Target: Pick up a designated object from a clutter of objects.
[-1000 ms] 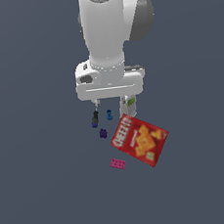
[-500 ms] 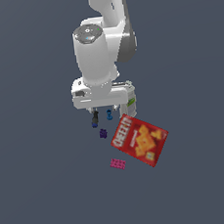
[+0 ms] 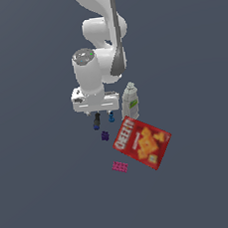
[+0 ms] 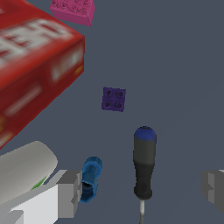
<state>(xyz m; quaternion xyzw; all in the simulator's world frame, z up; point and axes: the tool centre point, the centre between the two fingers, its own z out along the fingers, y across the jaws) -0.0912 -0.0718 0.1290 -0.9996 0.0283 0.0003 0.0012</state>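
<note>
The gripper hangs low over the clutter with its jaws spread wide and nothing between the pads yet. One finger shows at one edge of the wrist view, the other at the opposite edge.

Between them lies the screwdriver, the item to be picked. Its black handle, capped in dark blue at the butt, sits about midway between the jaws, and a thin metal shaft runs from the handle back toward the wrist. It lies flat and roughly crosswise to the closing line, so the pads would meet the handle's sides.

It looks small, light and rigid, and nothing about it seems fragile. The round, smooth handle is the risk: it could roll or squirt out if pinched off-centre. The thick black middle of the handle is the place to grip, not the thin shaft.

A small bright-blue piece lies just inside the near finger and could get nudged as the jaws close. The purple block sits beyond the jaws, clear of them. The red cracker box, the white bottle and the pink brick lie outside the grip.
</note>
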